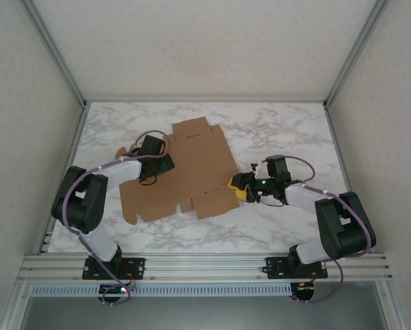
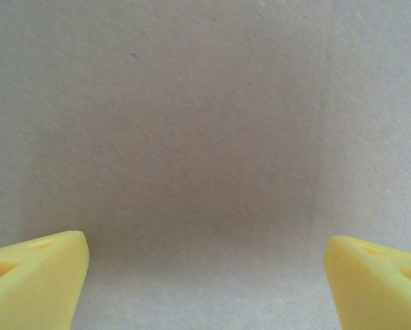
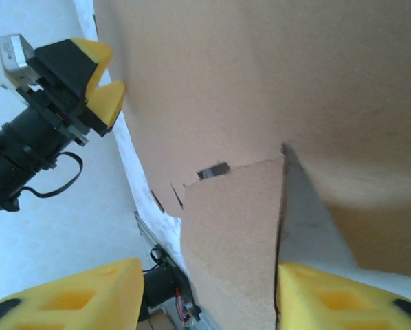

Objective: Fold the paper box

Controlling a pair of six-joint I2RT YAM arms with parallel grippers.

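The paper box (image 1: 192, 172) lies as a flat brown die-cut sheet on the marble table (image 1: 288, 130). My left gripper (image 1: 159, 163) hangs over the sheet's left part. In its wrist view the yellow fingers (image 2: 34, 282) stand wide apart over a plain pale surface, with nothing between them. My right gripper (image 1: 237, 188) is at the sheet's right edge. A raised flap (image 3: 233, 234) of the box (image 3: 260, 82) stands between its fingers. The right finger (image 3: 343, 295) is against the flap's edge, and the left finger is still apart from it. The left gripper (image 3: 116, 72) also shows at the sheet's far side.
White walls with aluminium posts close in the table on three sides. A metal rail (image 1: 205, 265) carrying both arm bases runs along the near edge. Bare marble lies behind and to the right of the sheet.
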